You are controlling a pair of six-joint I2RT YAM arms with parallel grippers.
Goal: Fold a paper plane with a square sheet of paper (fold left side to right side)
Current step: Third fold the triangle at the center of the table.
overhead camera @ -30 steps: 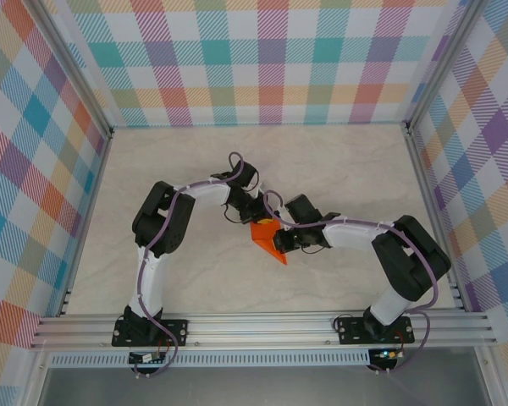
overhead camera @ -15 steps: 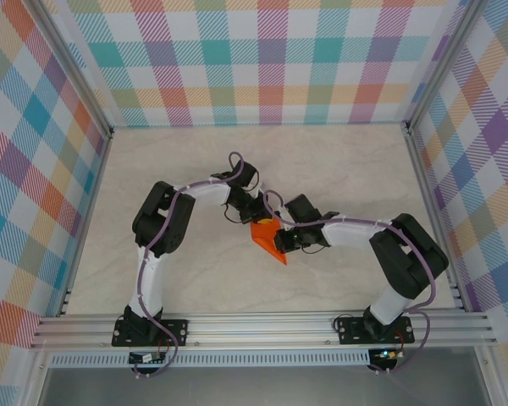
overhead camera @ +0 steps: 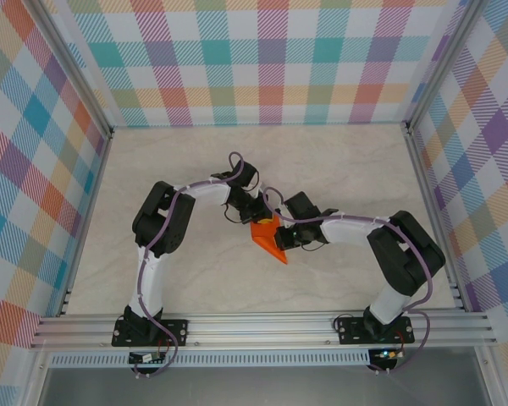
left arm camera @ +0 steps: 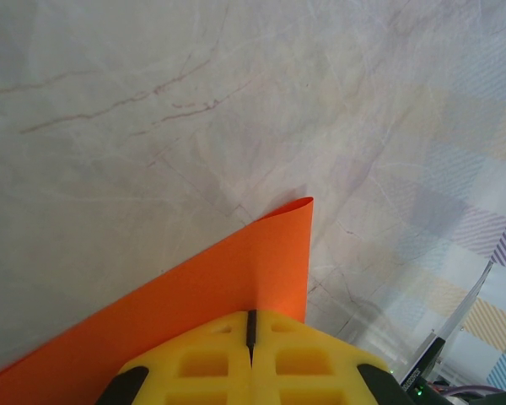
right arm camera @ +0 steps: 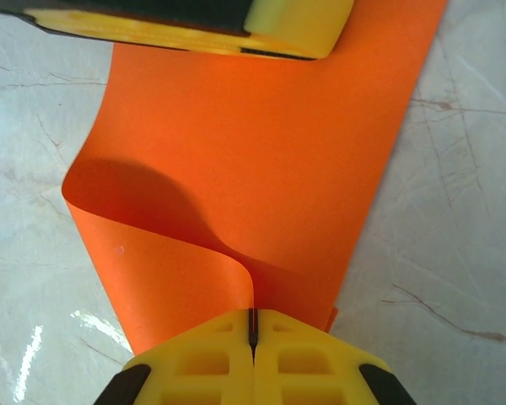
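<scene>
The square sheet of paper (overhead camera: 269, 244) is bright orange and sits mid-table between both arms, bent over on itself. In the right wrist view the sheet (right arm camera: 270, 143) curls up in a loop from the table into my right gripper (right arm camera: 253, 319), whose yellow jaws are shut on its near edge. A yellow finger (right arm camera: 295, 25) of the left gripper lies at the sheet's far edge. In the left wrist view my left gripper (left arm camera: 251, 319) is shut on the paper (left arm camera: 236, 270), one corner sticking out ahead. From above, the left gripper (overhead camera: 258, 222) and right gripper (overhead camera: 280, 239) nearly touch. The paper plane is not yet finished.
The pale marble tabletop (overhead camera: 339, 161) is walled by checked panels with aluminium posts (overhead camera: 422, 161) at left, back and right. A rail (overhead camera: 262, 326) carrying both arm bases runs along the near edge. Purple cables loop over both arms.
The right arm has shifted slightly left toward the left gripper, bunching the orange sheet a little narrower. The left arm holds still.
</scene>
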